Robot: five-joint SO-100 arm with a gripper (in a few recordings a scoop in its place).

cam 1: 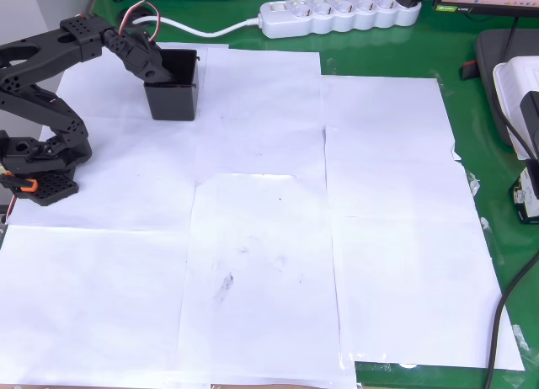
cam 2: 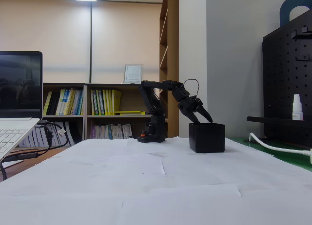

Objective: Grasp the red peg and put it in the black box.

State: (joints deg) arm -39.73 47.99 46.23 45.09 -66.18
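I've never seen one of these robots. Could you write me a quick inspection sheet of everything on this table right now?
Surface: white paper sheets over a green table.
Job's things: black box upright, far left in the overhead view; red peg nothing seen.
Clutter: nothing seen on the paper.
Hand: hand open, its tips at the box's rim; whether it holds anything cannot be told.
Cables: power strip with white cord along the far edge; black cable at right.
Surroundings: laptop, bookshelves, pegboard.

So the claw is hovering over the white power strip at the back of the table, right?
Not the power strip. The claw hangs over the black box, its tips at the box's rim, as the overhead view shows. The strip lies apart, further along the table's back edge.
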